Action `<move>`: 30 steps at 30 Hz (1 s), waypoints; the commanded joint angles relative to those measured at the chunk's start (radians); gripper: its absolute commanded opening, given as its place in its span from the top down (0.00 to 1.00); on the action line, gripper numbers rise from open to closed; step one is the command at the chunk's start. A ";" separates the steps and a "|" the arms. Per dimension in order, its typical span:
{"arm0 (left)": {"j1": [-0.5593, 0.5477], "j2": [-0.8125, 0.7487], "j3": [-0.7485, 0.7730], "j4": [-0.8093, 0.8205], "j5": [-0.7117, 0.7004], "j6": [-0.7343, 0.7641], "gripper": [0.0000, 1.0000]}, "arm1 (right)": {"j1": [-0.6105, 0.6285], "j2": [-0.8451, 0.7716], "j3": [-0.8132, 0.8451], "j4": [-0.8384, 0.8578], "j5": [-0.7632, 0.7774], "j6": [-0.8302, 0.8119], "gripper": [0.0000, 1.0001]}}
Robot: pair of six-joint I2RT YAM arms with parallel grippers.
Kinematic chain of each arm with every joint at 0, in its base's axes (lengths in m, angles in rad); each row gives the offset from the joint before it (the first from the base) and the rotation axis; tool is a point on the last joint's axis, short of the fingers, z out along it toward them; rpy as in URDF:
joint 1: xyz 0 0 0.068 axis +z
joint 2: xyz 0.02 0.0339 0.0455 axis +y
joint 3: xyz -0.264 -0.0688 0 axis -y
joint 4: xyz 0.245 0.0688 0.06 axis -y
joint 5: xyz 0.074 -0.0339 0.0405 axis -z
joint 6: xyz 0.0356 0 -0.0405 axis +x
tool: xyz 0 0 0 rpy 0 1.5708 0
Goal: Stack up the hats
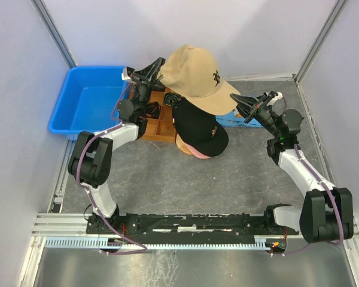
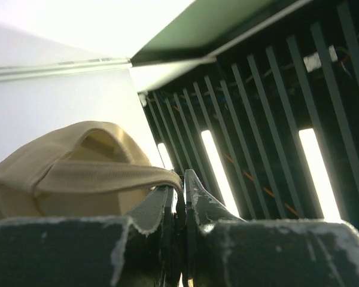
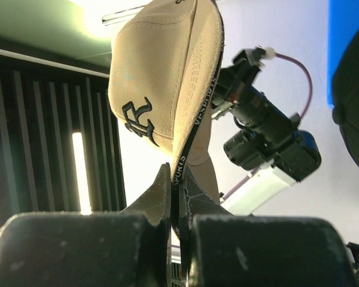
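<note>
Tan hat (image 1: 194, 75) over half-hidden black hat (image 1: 197, 125)

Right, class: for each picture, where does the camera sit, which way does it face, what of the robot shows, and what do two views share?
Top external: high behind the robot, looking down; both arms show, holding the tan cap above the black cap.
Left wrist: on the left arm, facing up at ceiling slats; left jaws pinch the cap's back strap.
Right wrist: on the right arm, facing roughly level; right jaws pinch its brim, left arm beyond.
Shared: both wrist views show the tan cap.
</note>
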 commanded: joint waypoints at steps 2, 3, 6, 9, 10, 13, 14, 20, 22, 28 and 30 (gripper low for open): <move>0.012 0.075 0.121 0.147 0.113 -0.323 0.95 | -0.013 -0.083 -0.068 -0.032 -0.093 0.114 1.00; 0.013 0.080 0.121 0.150 0.128 -0.325 0.95 | -0.014 -0.096 -0.082 -0.049 -0.101 0.100 1.00; 0.014 0.098 0.105 0.177 0.156 -0.342 0.95 | -0.017 -0.147 -0.126 -0.152 -0.124 0.023 1.00; 0.015 0.142 0.105 0.235 0.184 -0.368 0.96 | -0.017 -0.189 -0.184 -0.176 -0.107 -0.007 1.00; 0.016 0.152 0.101 0.247 0.189 -0.378 0.96 | -0.018 -0.204 -0.196 -0.193 -0.103 -0.028 1.00; 0.024 0.185 0.098 0.279 0.207 -0.392 0.96 | -0.017 -0.255 -0.203 -0.317 -0.102 -0.137 1.00; 0.026 0.198 0.103 0.286 0.220 -0.395 0.96 | -0.017 -0.272 -0.201 -0.375 -0.107 -0.183 1.00; 0.036 0.252 0.122 0.297 0.311 -0.398 0.96 | -0.017 -0.331 -0.237 -0.471 -0.089 -0.337 1.00; 0.040 0.261 0.113 0.297 0.336 -0.391 0.97 | -0.017 -0.332 -0.247 -0.470 -0.084 -0.366 1.00; 0.045 0.268 0.088 0.297 0.414 -0.360 0.97 | -0.014 -0.304 -0.285 -0.465 -0.095 -0.429 1.00; 0.050 0.266 0.067 0.298 0.442 -0.347 0.97 | -0.008 -0.287 -0.299 -0.429 -0.091 -0.434 1.00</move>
